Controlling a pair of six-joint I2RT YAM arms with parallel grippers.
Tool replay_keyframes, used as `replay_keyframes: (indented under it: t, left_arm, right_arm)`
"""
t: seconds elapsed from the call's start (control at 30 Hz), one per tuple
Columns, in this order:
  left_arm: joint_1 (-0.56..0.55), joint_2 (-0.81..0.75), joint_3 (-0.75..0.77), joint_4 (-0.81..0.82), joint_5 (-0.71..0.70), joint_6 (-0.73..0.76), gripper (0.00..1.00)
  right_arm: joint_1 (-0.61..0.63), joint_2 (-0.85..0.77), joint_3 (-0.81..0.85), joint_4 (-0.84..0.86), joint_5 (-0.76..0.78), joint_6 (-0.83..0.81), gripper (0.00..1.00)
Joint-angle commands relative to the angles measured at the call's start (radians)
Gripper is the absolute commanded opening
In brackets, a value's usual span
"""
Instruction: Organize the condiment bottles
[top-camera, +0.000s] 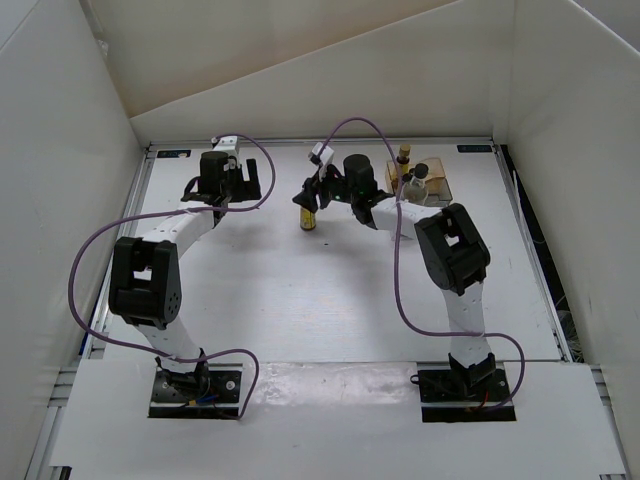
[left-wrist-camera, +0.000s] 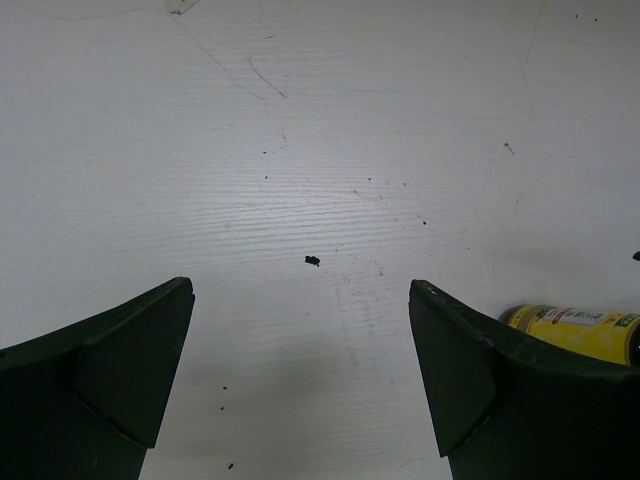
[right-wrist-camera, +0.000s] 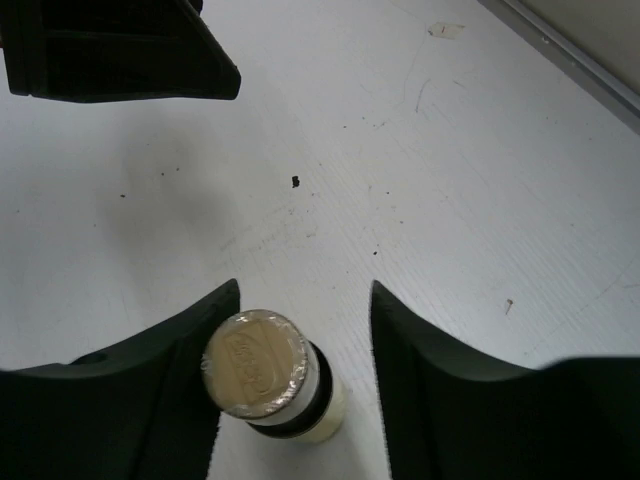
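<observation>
A small yellow condiment bottle (top-camera: 308, 216) with a yellow label stands upright mid-table at the back. In the right wrist view it shows a gold foil cap (right-wrist-camera: 256, 362) and a pale body. My right gripper (right-wrist-camera: 305, 292) (top-camera: 314, 199) straddles it. The left finger touches the cap, and a gap remains on the right side. My left gripper (left-wrist-camera: 300, 288) (top-camera: 216, 196) is open over bare table, further left. The same yellow bottle (left-wrist-camera: 575, 332) shows past its right finger. Two more bottles, an amber one (top-camera: 404, 154) and a black-capped one (top-camera: 420, 172), stand in the clear box.
The clear plastic box with tan backing (top-camera: 436, 190) sits at the back right, beside the right arm's elbow. White walls close in the table on three sides. Purple cables loop over both arms. The left gripper's body (right-wrist-camera: 120, 50) shows at the top left of the right wrist view.
</observation>
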Motion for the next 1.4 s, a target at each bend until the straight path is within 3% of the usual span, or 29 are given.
replay_keyframes:
  t: [0.0,0.03,0.13,0.2,0.23,0.27,0.33,1.0,1.23,1.37]
  left_arm:
    - [0.007,-0.026,0.000,0.019,0.012,-0.007,1.00]
    - [0.007,-0.026,0.000,0.016,0.012,-0.008,1.00]
    - [0.007,-0.027,0.002,0.014,0.012,-0.011,1.00]
    - [0.006,-0.030,0.000,0.016,0.012,-0.013,1.00]
    - [0.007,-0.033,-0.001,0.016,0.012,-0.013,1.00]
    - [0.006,-0.033,0.000,0.014,0.012,-0.016,1.00]
    - [0.006,-0.038,-0.003,0.016,0.011,-0.014,1.00]
    - [-0.028,-0.082,0.014,-0.004,-0.008,0.012,1.00]
    - [-0.048,-0.069,0.043,-0.013,-0.011,0.018,1.00]
    - [-0.066,-0.058,0.063,-0.018,-0.012,0.021,1.00]
  right_arm:
    - [-0.007,0.003,0.033,0.035,-0.019,0.020,0.54]
    - [-0.005,0.002,0.031,0.038,-0.021,0.020,0.45]
    - [-0.007,-0.014,0.013,0.047,-0.016,0.022,0.38]
    - [-0.004,-0.018,-0.001,0.050,-0.014,0.019,0.28]
    - [-0.005,-0.034,-0.004,0.050,-0.011,0.016,0.22]
    - [-0.002,-0.038,-0.015,0.052,-0.007,0.008,0.09]
    - [-0.004,-0.063,-0.022,0.050,-0.007,0.000,0.00]
    - [-0.043,-0.538,-0.090,-0.095,0.027,-0.150,0.00]
    - [-0.178,-0.679,-0.070,-0.151,0.074,-0.193,0.00]
    - [-0.324,-0.747,-0.062,-0.149,0.085,-0.182,0.00]
